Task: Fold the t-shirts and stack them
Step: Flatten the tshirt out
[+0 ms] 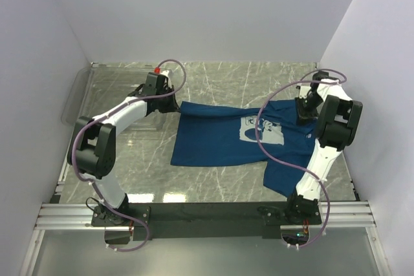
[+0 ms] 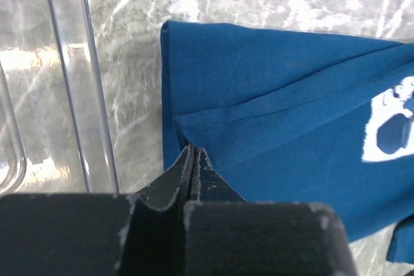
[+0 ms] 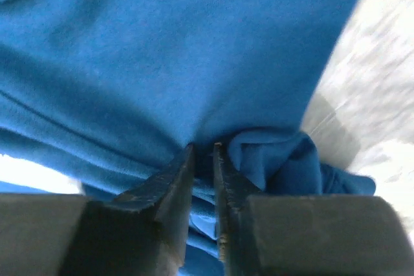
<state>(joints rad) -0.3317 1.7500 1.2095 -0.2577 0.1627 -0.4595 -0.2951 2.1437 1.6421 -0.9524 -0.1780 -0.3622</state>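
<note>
One dark blue t-shirt [image 1: 220,140] lies spread across the marble table, its pale mouse print [image 1: 264,130] facing up right of centre. My left gripper [image 1: 173,103] is at the shirt's far left corner. In the left wrist view its jaws [image 2: 193,153] are pressed together on a folded hem of the t-shirt [image 2: 291,95]. My right gripper [image 1: 304,113] sits on the shirt's far right part. The right wrist view shows its narrow jaws [image 3: 203,147] slightly open at a bunched ridge of blue t-shirt cloth [image 3: 194,50].
A clear plastic bin [image 1: 77,98] stands at the far left of the table, close beside my left gripper, and its rim [image 2: 84,95] shows in the left wrist view. White walls enclose the table on three sides. An aluminium rail [image 1: 207,214] runs along the near edge.
</note>
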